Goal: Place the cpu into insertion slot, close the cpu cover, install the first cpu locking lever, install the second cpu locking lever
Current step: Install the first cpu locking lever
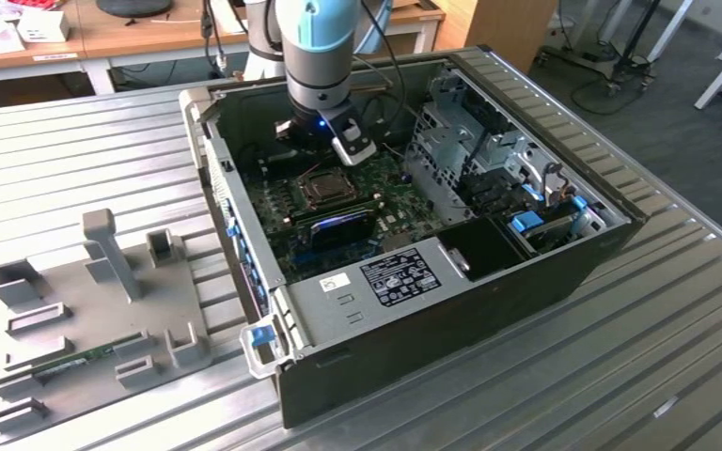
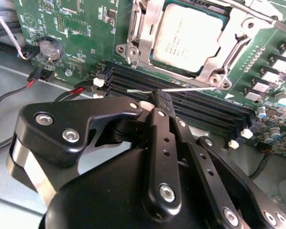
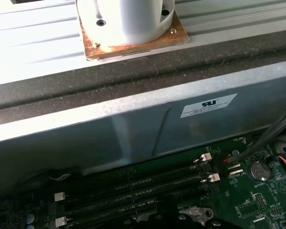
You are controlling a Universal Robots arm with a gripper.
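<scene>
The cpu (image 2: 188,36), a grey metal square, lies in the insertion slot (image 1: 324,191) on the green motherboard (image 2: 86,19). The silvery cpu cover (image 2: 145,28) is folded down flat around it. One thin locking lever (image 2: 193,87) runs along the socket's edge beside the memory slots, and another rod-like lever (image 2: 260,13) crosses the socket's far corner. My gripper (image 2: 159,95) is shut, its black fingertips pressed together right at the thin lever, just outside the socket. In the exterior view the gripper (image 1: 342,143) hangs inside the open computer case, behind the socket.
Long dark memory slots (image 2: 195,112) lie under the fingertips. A coin battery (image 2: 50,47) and red-black cables (image 2: 43,88) sit to one side. The case wall (image 3: 133,124) stands close by. A drive cage (image 1: 462,150) fills the case's right; a grey fixture plate (image 1: 86,310) lies on the table.
</scene>
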